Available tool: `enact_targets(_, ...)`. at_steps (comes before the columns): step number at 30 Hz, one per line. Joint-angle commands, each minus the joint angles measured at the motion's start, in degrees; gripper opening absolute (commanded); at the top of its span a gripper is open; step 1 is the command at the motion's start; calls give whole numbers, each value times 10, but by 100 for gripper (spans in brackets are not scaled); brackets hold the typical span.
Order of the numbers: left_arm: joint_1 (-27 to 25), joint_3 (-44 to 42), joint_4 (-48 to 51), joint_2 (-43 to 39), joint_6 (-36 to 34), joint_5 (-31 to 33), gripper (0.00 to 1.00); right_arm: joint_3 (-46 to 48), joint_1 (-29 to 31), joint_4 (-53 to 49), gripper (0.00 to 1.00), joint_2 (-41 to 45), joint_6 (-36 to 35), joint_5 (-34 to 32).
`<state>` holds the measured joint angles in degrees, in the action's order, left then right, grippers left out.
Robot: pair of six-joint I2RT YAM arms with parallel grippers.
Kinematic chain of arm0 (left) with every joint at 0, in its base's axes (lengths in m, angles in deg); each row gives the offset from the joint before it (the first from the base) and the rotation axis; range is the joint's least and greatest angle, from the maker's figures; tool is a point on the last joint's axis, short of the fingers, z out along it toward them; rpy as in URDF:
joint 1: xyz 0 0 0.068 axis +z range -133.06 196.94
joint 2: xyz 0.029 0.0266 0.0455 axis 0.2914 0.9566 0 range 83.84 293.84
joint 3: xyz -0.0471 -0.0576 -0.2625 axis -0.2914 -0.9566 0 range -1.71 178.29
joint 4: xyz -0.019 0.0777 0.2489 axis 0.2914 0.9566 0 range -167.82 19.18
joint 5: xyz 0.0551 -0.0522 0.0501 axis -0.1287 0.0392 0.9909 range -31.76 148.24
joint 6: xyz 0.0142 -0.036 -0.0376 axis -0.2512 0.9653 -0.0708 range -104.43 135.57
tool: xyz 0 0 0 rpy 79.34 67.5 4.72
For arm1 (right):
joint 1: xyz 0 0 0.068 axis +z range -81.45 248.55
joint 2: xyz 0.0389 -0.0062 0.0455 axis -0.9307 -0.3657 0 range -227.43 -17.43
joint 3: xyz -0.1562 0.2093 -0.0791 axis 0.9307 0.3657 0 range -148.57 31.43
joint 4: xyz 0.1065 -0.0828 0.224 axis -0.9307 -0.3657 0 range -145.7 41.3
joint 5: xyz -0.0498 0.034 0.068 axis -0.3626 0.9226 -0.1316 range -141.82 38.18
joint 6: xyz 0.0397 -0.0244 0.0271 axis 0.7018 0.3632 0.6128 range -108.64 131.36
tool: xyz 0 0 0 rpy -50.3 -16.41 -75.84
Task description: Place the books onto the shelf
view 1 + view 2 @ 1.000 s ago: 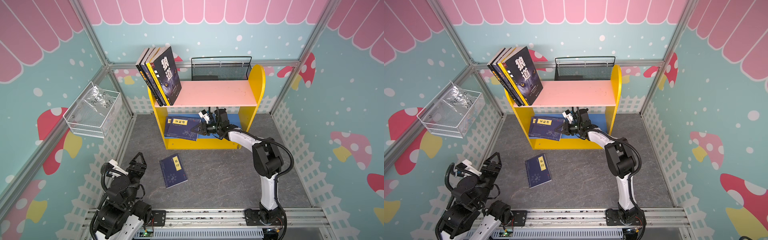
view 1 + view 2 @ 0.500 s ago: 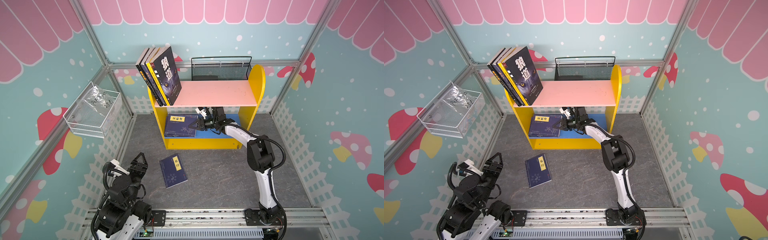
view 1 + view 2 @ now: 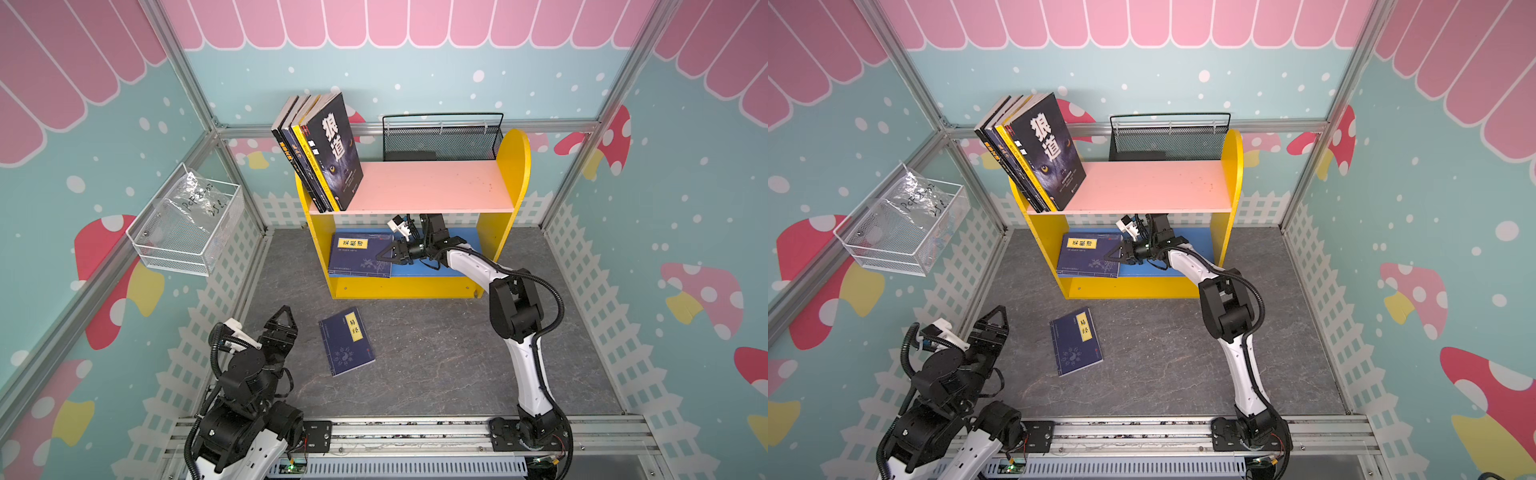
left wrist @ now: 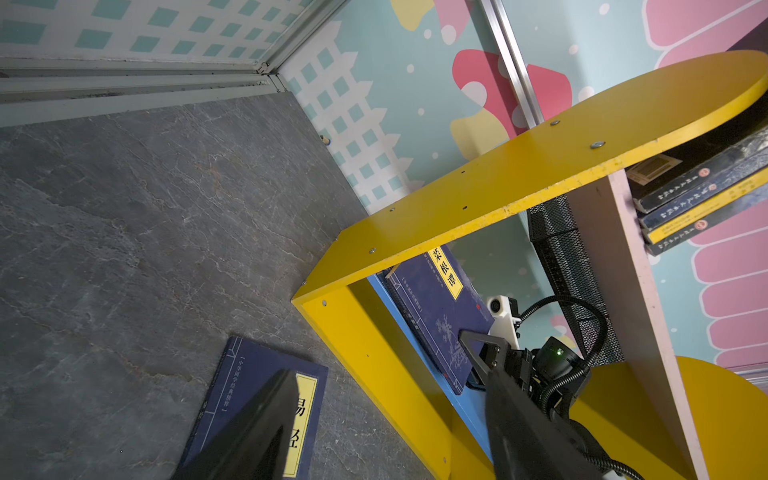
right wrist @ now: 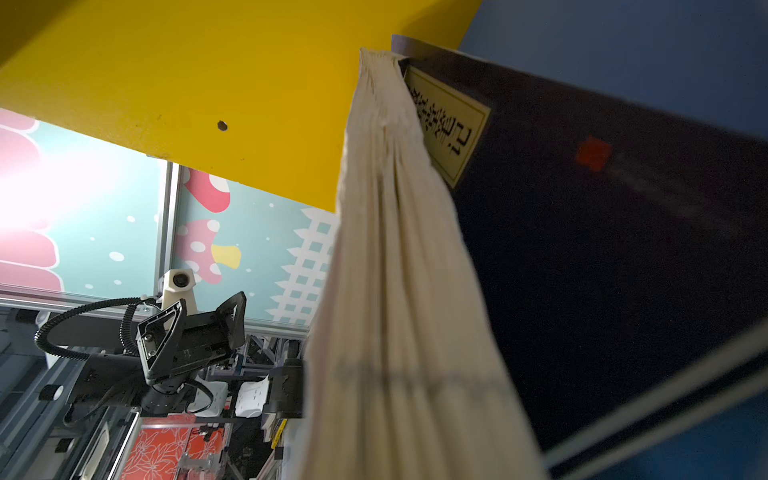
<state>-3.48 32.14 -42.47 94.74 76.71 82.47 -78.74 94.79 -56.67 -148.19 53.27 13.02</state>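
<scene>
The shelf [image 3: 513, 174] is the biggest thing here, so we place everything else by it. On its pink upper board [image 3: 432, 187] the leaning books [image 3: 332, 145] stand in a row at one end, and the rest of the board is bare. On its blue lower board [image 3: 419, 270] a navy stack [image 3: 359, 259] lies flat with its yellow label up, tucked against the side panel beneath those leaning books. A loose navy book [image 3: 347, 343] lies on the floor in front of the shelf, well apart from it, so we judge the task unfinished.

The right gripper [image 3: 384, 257] reaches in under the upper board. Its jaws are closed on the edge of the stack's top book, with one finger over its cover. The left gripper [image 3: 282, 322] hangs in front of the shelf near the loose navy book, jaws spread wide and empty.

A second ago the navy stack sat skewed and fanned toward the middle of the lower board, with two labels showing. Now it is squared up and slid over to the side panel, which we read as the held top book being set down onto the one beneath. The loose navy book and the left gripper sit much as before.
</scene>
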Motion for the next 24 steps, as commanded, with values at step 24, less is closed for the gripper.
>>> enact_targets(24, -2, -13, -3, 17, 17, -7, 73, -187, -9, -165, 17, -96, -83, -15)
